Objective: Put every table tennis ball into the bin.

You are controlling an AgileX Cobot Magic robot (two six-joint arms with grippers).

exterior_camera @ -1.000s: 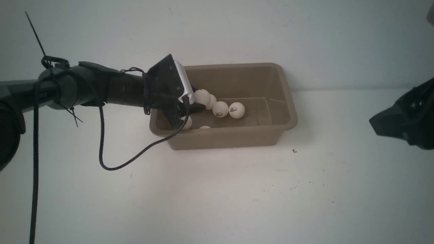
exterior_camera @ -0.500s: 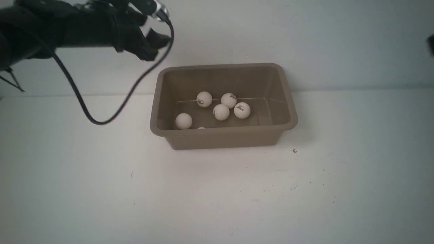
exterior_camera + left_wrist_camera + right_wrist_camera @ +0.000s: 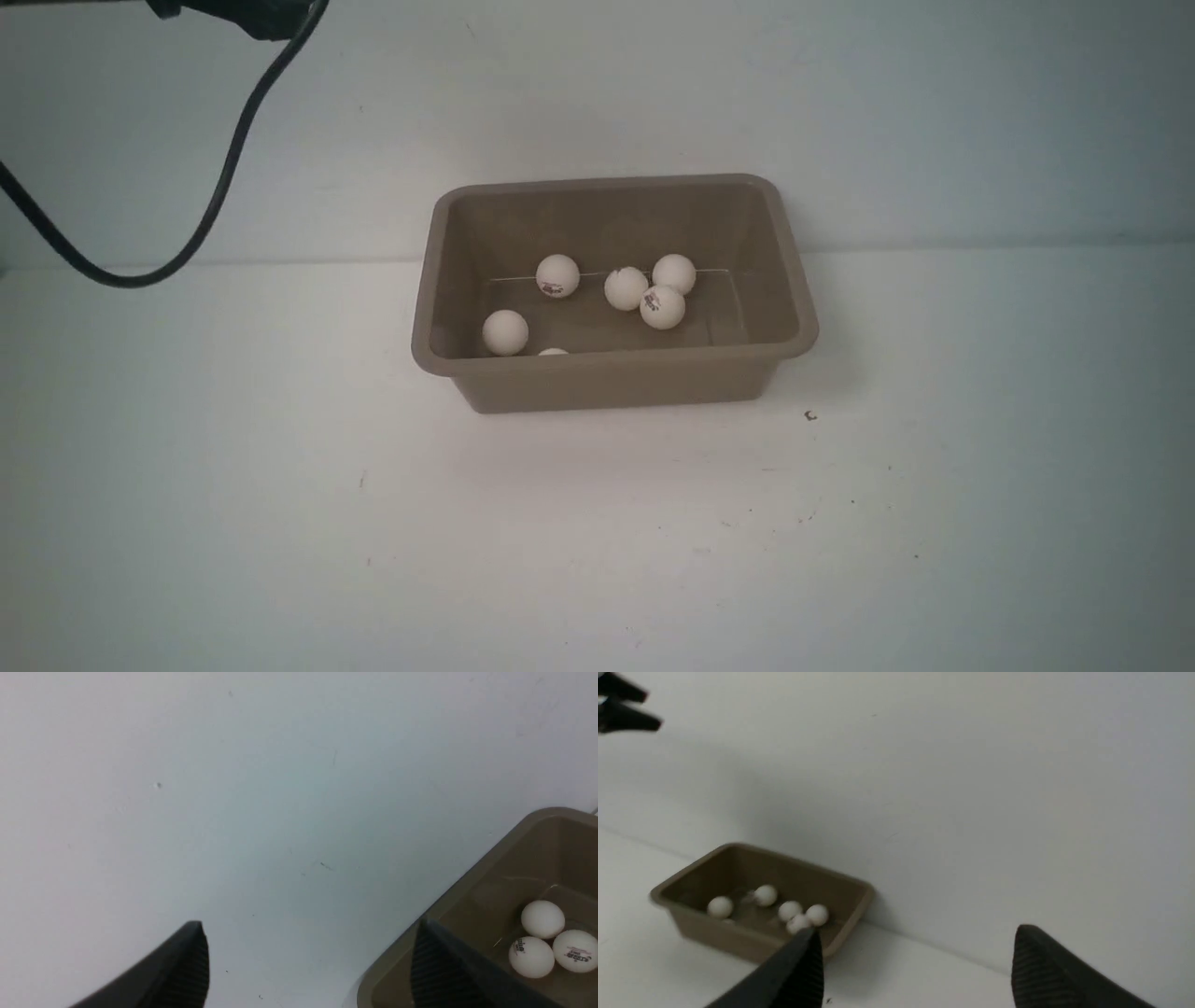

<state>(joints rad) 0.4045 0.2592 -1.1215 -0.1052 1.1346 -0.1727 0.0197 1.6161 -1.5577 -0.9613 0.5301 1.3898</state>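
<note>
White balls, six, all in bin. Left gripper hangs nearer, up-left; right gripper well off. Both gape, empty.

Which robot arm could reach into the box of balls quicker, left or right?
Probably left. The left pincer, open, hangs high up, away from the bin; the right pincer views it from far off. All balls in view already lie inside, so maybe nothing remains.

Left jaws, right jaws — apart
</note>
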